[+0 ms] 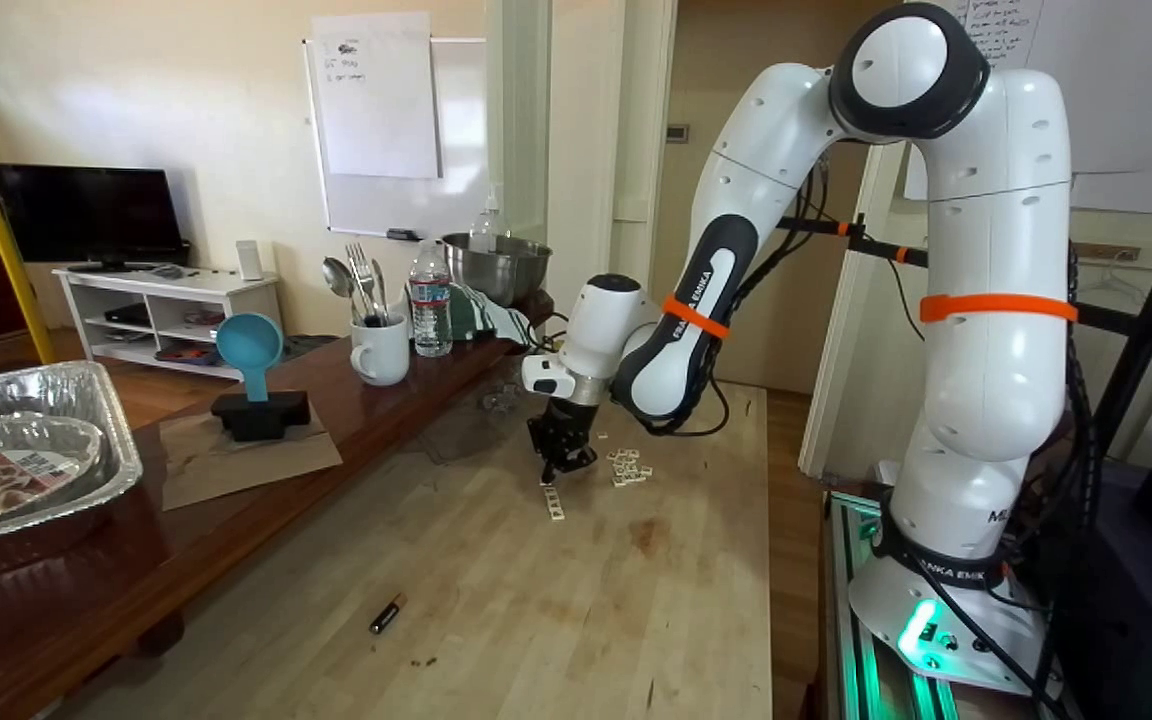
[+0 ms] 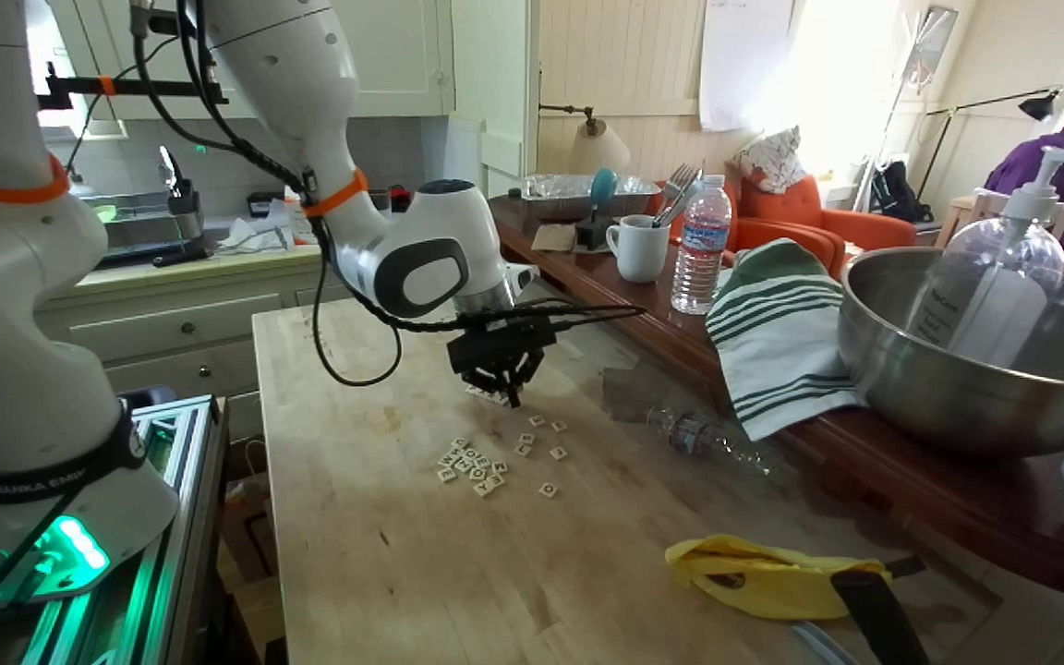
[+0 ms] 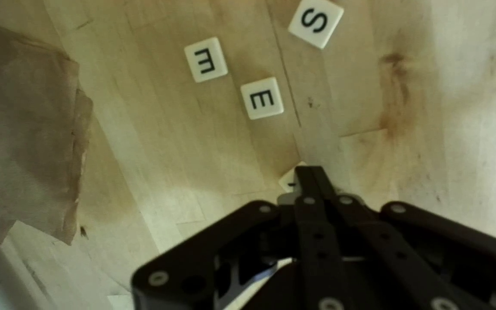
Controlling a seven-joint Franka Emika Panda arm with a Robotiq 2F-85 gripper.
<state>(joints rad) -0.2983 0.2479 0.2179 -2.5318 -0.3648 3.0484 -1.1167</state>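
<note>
The black gripper (image 3: 313, 170), fingers (image 3: 305, 185) pressed together, partly hides a cream letter tile (image 3: 287, 180) on the grained wooden tabletop (image 3: 179, 168) below the wrist view's centre, while at an exterior view's right a rounded steel bowl (image 2: 948, 397) holds a clear pump bottle (image 2: 994, 286).

The upper arm (image 1: 998, 240) is standing nearly upright over the base (image 1: 886, 605), whose green lamp (image 1: 916, 628) is glowing. At the top, the elbow (image 1: 901, 65) is bending sharply, and the forearm (image 1: 726, 200) is slanting down and away from the base toward the wrist (image 1: 596, 320). The black pincer (image 3: 311, 170) is hanging beneath the wrist, pointing downward; in the wrist view its fingers (image 3: 306, 185) are pressing flat against each other. Orange bands (image 1: 998, 307) are circling the upper arm and the forearm.
</note>
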